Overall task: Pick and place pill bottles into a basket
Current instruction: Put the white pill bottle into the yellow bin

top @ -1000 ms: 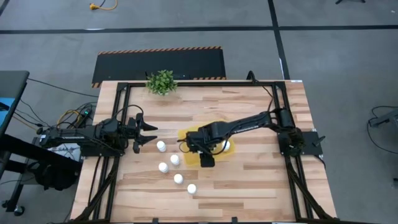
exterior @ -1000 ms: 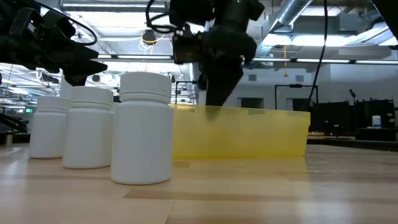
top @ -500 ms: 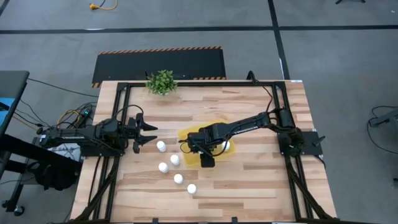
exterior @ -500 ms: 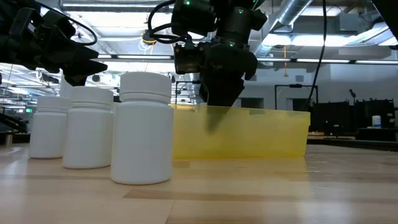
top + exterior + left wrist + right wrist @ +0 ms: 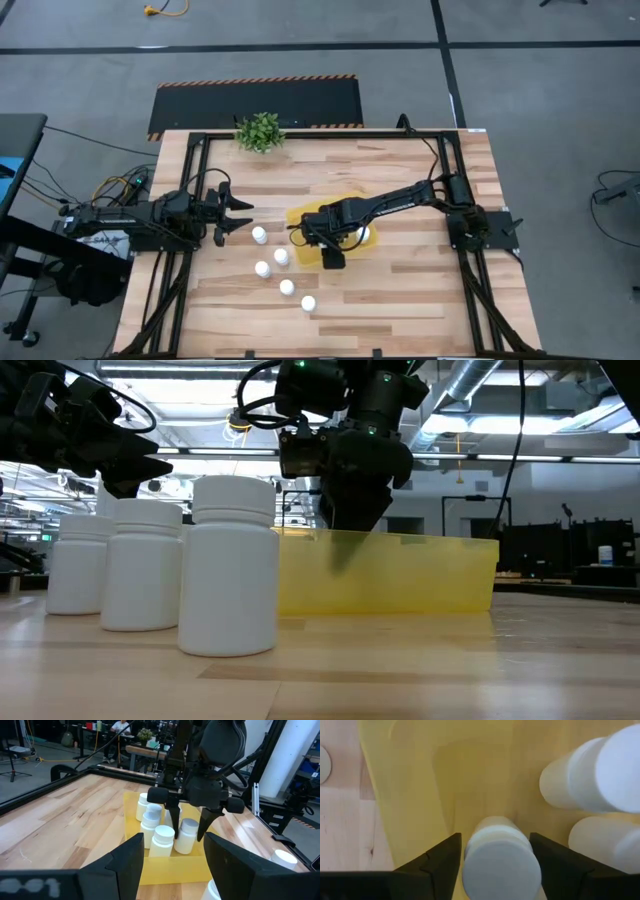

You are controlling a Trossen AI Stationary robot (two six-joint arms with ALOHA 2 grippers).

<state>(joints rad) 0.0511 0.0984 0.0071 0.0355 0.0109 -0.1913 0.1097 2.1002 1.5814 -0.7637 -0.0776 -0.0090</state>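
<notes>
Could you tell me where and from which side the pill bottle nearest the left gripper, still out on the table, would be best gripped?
Probably from straight above, fingers closing on opposite sides of the round body just under the cap. That pill bottle stands upright on the table, apart from its neighbours, so a vertical approach looks unobstructed. The left gripper waits open right beside it; the right gripper is busy over the basket.
</notes>
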